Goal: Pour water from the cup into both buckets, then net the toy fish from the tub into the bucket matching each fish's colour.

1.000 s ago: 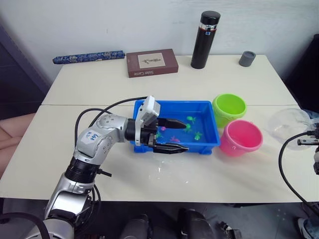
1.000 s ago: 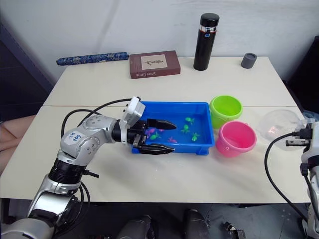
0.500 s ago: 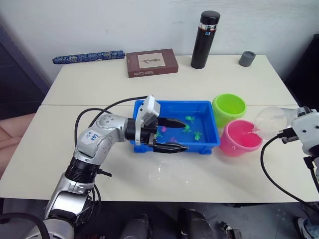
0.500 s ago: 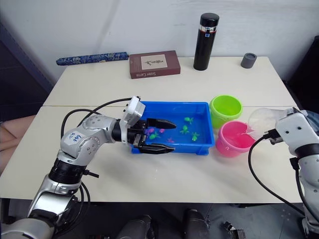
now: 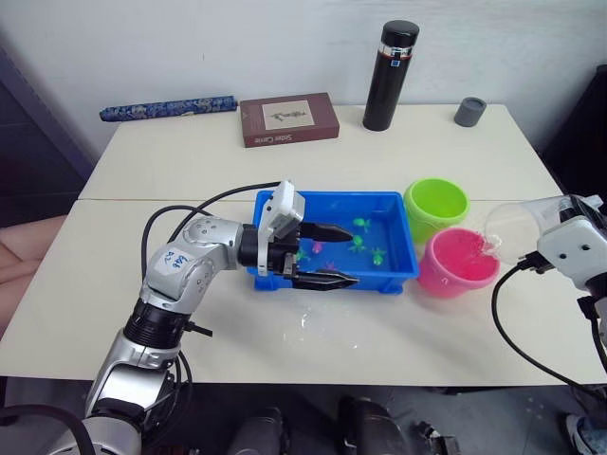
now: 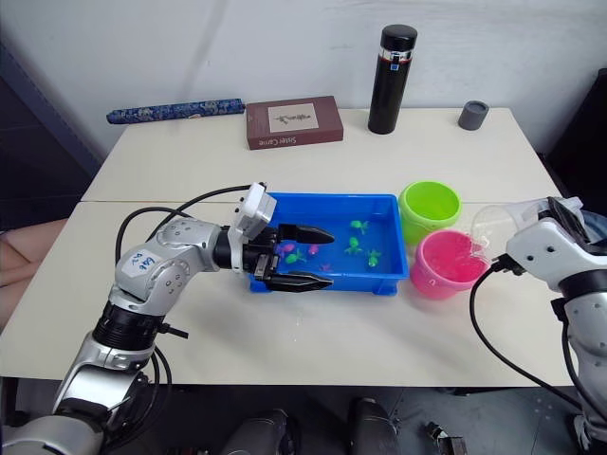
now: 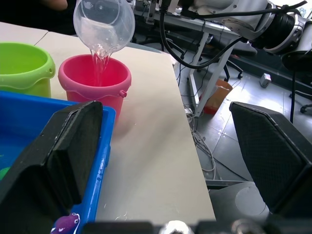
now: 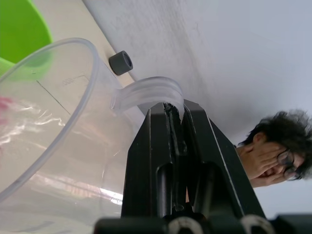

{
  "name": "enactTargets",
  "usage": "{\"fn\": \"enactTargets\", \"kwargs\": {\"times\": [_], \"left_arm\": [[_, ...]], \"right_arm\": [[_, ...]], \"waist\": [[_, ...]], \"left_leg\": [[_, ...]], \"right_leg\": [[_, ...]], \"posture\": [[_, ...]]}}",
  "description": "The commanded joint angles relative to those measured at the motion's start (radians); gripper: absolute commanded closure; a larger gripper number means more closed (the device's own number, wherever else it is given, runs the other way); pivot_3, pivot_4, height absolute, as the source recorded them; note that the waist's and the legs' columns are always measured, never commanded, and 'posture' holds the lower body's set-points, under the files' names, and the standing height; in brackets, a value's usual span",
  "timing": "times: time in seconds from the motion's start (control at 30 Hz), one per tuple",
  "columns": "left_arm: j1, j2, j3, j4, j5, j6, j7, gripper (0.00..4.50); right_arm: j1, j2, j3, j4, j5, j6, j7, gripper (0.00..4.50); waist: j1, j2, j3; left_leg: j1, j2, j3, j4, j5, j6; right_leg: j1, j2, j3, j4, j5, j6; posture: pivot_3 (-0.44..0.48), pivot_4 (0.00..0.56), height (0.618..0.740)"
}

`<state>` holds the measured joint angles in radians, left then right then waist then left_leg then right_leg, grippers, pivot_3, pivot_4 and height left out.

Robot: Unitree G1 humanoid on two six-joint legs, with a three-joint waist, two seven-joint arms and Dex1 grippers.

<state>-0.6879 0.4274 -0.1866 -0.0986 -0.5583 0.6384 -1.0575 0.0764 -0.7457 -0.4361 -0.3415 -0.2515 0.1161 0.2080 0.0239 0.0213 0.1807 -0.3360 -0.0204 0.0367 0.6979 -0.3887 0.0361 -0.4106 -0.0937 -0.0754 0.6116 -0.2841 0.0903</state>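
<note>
My right gripper (image 8: 173, 114) is shut on the handle of the clear cup (image 5: 517, 226), which is tipped over the pink bucket (image 5: 458, 262). Water runs from the cup (image 7: 104, 24) into the pink bucket (image 7: 95, 80). The green bucket (image 5: 435, 207) stands just behind the pink one. The blue tub (image 5: 394, 270) holds water and several pink and green toy fish (image 5: 358, 227). My left gripper (image 5: 327, 254) is open at the tub's near left corner, one finger over the water, the other outside the front rim.
At the table's far side stand a tall black flask (image 5: 391, 76), a small grey cap (image 5: 469, 111), a brown book (image 5: 288, 118) and a rolled blue object (image 5: 169, 108). A person (image 8: 273, 148) sits off to the right. The table's right edge is near the pink bucket.
My right arm swung in from the table's right edge with the cup and tipped it over the pink bucket; water now flows. The left gripper stayed put.
</note>
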Motion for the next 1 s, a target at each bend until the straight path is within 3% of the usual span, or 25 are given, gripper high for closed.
{"fn": "enactTargets", "kwargs": {"times": [0.03, 0.27, 0.47, 0.8, 1.0], "left_arm": [[-0.016, -0.011, 0.025, 0.007, -0.003, -0.018, 0.004, 0.00], [-0.025, 0.006, 0.058, 0.061, -0.009, -0.025, -0.035, 0.00], [-0.091, 0.005, 0.078, 0.177, 0.012, -0.045, -0.045, 0.00], [-0.277, -0.103, 0.048, 0.487, 0.186, -0.194, 0.046, 0.00], [-0.280, -0.140, 0.056, 0.515, 0.218, -0.228, 0.036, 0.00]], "right_arm": [[-0.032, 0.052, -0.075, -0.009, 0.099, 0.072, 0.016, 4.42], [-0.100, 0.123, -0.170, -0.020, 0.302, 0.279, 0.061, 4.42], [-0.211, 0.108, -0.188, -0.009, 0.385, 0.431, 0.045, 4.42], [-0.484, -0.011, 0.048, 0.243, 0.243, 0.325, 0.010, 4.42], [-0.597, -0.039, 0.204, 0.411, 0.117, 0.178, -0.018, 4.42]], "waist": [[0.000, 0.000, 0.000], [-0.001, 0.000, 0.000], [-0.002, 0.000, 0.000], [-0.002, 0.000, 0.001], [-0.007, -0.001, 0.001]], "left_leg": [[0.000, 0.000, 0.000, 0.000, 0.000, 0.000], [0.000, 0.000, 0.000, 0.000, 0.000, 0.000], [0.000, 0.000, 0.000, 0.000, 0.000, 0.001], [-0.002, -0.001, 0.000, 0.000, 0.001, 0.002], [-0.004, -0.001, 0.000, 0.000, 0.001, 0.002]], "right_leg": [[0.000, 0.000, 0.000, 0.000, 0.000, 0.000], [0.000, 0.000, 0.000, 0.001, 0.000, 0.000], [0.000, 0.000, 0.000, 0.001, 0.000, 0.000], [-0.001, -0.001, -0.001, 0.004, 0.001, 0.001], [-0.004, -0.001, -0.002, 0.005, 0.001, 0.001]], "posture": [[0.000, 0.150, 0.740], [0.000, 0.150, 0.740], [0.000, 0.150, 0.740], [0.000, 0.150, 0.740], [0.000, 0.150, 0.740]]}}
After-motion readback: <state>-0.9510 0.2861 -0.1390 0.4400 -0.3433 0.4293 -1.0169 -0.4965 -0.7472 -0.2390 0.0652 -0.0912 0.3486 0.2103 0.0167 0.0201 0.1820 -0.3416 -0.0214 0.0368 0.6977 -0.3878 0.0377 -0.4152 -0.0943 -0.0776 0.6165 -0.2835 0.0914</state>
